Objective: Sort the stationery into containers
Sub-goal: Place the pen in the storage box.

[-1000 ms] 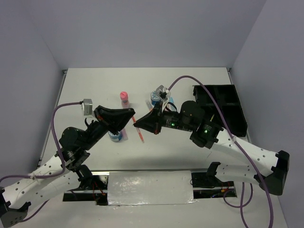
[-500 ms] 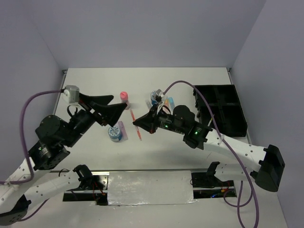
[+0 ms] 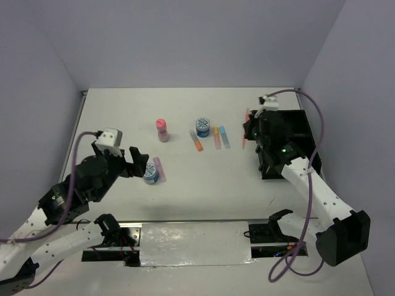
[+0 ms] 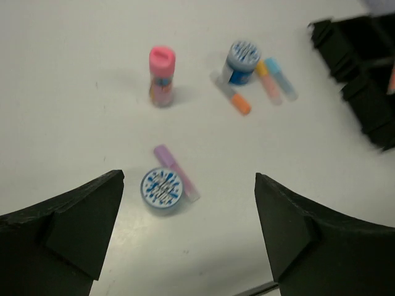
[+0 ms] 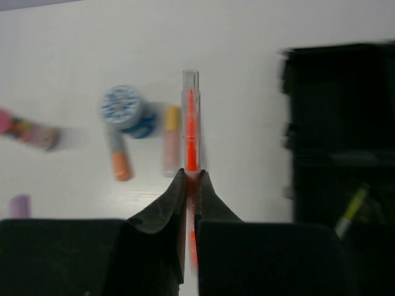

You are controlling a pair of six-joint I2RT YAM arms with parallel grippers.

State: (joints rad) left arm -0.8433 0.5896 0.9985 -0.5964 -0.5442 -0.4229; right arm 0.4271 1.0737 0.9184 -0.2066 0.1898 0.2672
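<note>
Tools: right gripper (image 5: 190, 180) clamped on orange pen (image 5: 190, 117) at the left edge of tray (image 5: 336, 123); left gripper (image 4: 188, 185) spread wide, well left of tray, near tub (image 4: 162, 188) and purple marker (image 4: 176, 171).
Inside tray: yellow pen (image 5: 352, 209).
Left of tray, loose: pink bottle (image 4: 162, 75); second tub (image 4: 242, 58); three short markers (image 4: 269, 79).
</note>
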